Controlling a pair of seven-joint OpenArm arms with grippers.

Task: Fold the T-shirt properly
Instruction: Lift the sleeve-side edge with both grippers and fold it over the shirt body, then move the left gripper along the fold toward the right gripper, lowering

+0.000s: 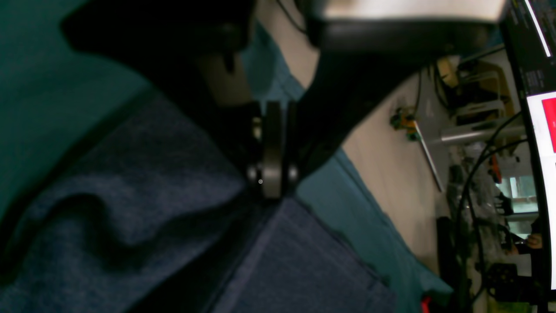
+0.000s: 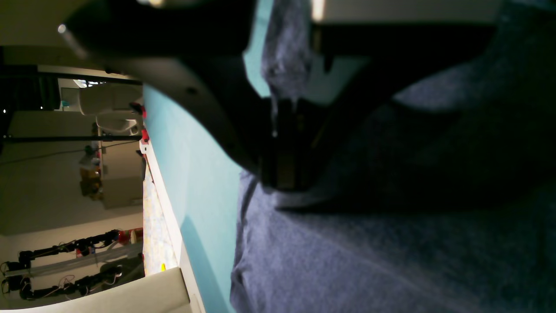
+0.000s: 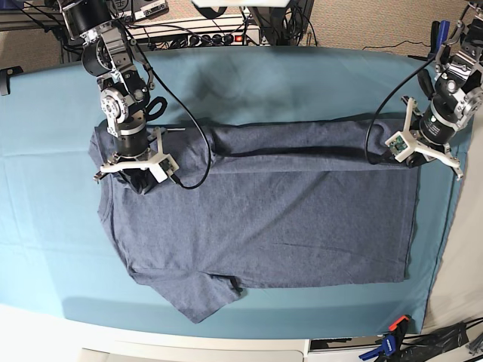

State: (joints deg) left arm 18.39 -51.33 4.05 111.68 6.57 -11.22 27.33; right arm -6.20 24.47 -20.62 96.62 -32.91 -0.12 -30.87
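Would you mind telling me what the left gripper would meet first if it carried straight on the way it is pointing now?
The left gripper points down at the T-shirt edge it is shut on; directly beneath lies the teal cloth.

Evenly and brightly lit from overhead in the base view, sharp throughout, only soft shadows beside the arms. Dim and murky in both wrist views: near parts black, blurred, out of focus. Glaring white from a monitor (image 1: 543, 174) at far right.
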